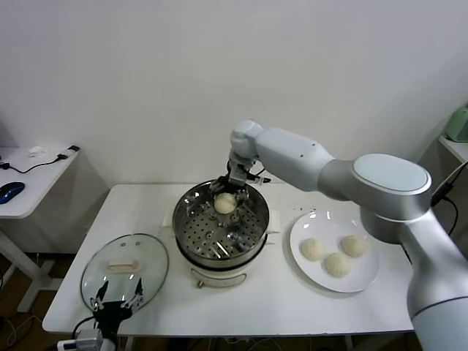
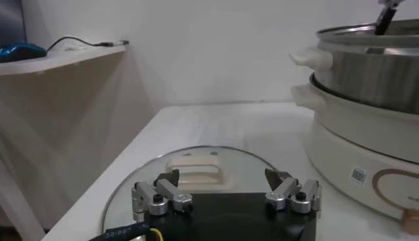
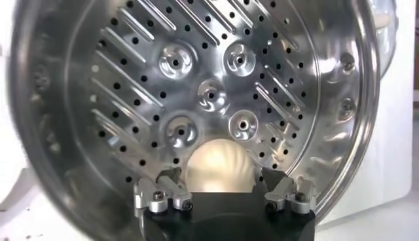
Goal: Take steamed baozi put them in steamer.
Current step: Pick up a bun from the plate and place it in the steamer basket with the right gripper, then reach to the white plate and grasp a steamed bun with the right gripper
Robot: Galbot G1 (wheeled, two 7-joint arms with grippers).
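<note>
The steamer (image 1: 180, 219) stands mid-table, a steel pot with a perforated tray (image 3: 209, 92) on a cream base; it also shows in the left wrist view (image 2: 366, 85). One baozi (image 1: 224, 203) lies on the far part of the tray. My right gripper (image 1: 234, 184) hovers just over it, open, with the bun (image 3: 219, 167) between its spread fingers (image 3: 222, 182) and small gaps on both sides. Three more baozi (image 1: 337, 264) sit on the white plate (image 1: 322, 223) to the right. My left gripper (image 1: 115, 300) is open and empty, parked at the front left.
The glass lid (image 1: 124, 270) with a white handle lies flat at the table's front left, right under the left gripper (image 2: 222, 180). A side desk (image 1: 29, 183) with a blue mouse stands further left. The table's front edge is near the lid.
</note>
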